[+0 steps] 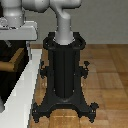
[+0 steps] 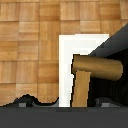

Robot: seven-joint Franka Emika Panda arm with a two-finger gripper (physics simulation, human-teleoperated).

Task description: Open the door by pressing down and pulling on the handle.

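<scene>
The door (image 1: 14, 50) is a dark panel at the exterior view's left, hung in a white frame (image 1: 26, 82). The tan handle (image 1: 9, 65) sticks out from it. My gripper (image 1: 11, 24) hangs above the handle, apart from it, with nothing in it. In the wrist view the handle (image 2: 97, 68) shows as a tan bar with a bent stem, lying against the dark door (image 2: 118, 44) and the white frame (image 2: 75, 47). My gripper (image 2: 65, 101) looks open there, with its dark fingertips (image 2: 26, 100) wide apart on either side of the stem.
The black robot pedestal (image 1: 64, 70) stands in the middle on a wooden floor (image 1: 107, 75). Its spread feet reach close to the white frame's base. The arm's grey links (image 1: 62, 20) pass overhead.
</scene>
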